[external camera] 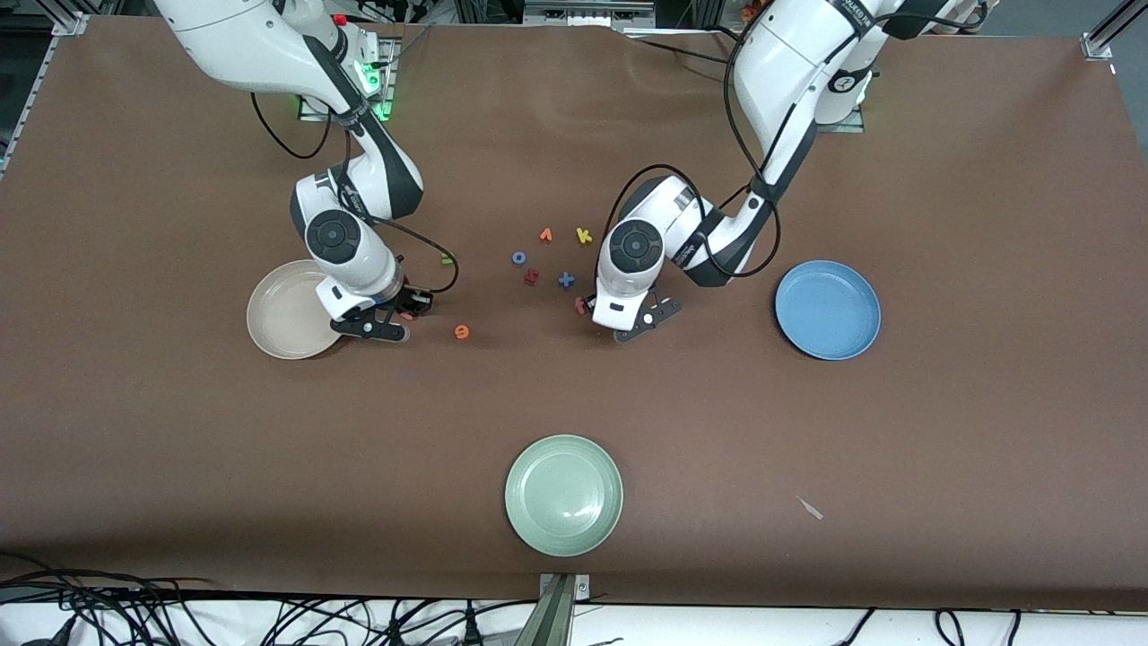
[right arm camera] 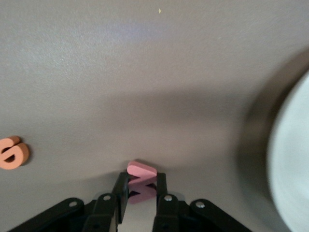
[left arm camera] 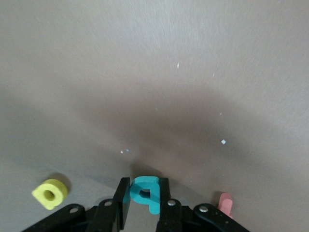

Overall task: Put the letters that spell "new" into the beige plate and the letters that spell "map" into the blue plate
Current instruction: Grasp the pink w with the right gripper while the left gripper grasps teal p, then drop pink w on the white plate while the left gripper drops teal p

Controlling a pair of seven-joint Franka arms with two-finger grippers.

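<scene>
Brown counter [external camera: 942, 431] seen from above, robot bases along the top edge of the frame.

Right gripper [external camera: 405, 316], left of frame centre, low over the counter just beside the beige plate [external camera: 282, 309]; jaws clenched on the pinkish-red w [right arm camera: 141, 181], as shown in the right wrist view [right arm camera: 140, 193]. Orange e [external camera: 462, 332] flat on the counter near that gripper, toward frame centre, also visible at the edge of the right wrist view [right arm camera: 13, 152]. Small green letter [external camera: 446, 259] higher in the frame, beside the right arm's cable. Beige plate bare inside where visible, partly covered by the right wrist.

Left gripper [external camera: 610, 318], just right of frame centre, down at the counter; jaws grasping the teal looped letter [left arm camera: 145, 192], seen in the left wrist view [left arm camera: 145, 205]. Yellow looped letter [left arm camera: 50, 193] and a pink-red piece [left arm camera: 225, 203] flat on the counter at either side of those jaws.

Loose cluster at upper centre of the frame: orange v [external camera: 545, 235], yellow k [external camera: 584, 236], blue o [external camera: 518, 258], dark red h [external camera: 531, 276], blue cross-shaped piece [external camera: 566, 280].

Blue plate [external camera: 828, 309] at the right of the frame, bare. Pale green plate [external camera: 563, 495] at lower centre, nearest the camera, also bare.
</scene>
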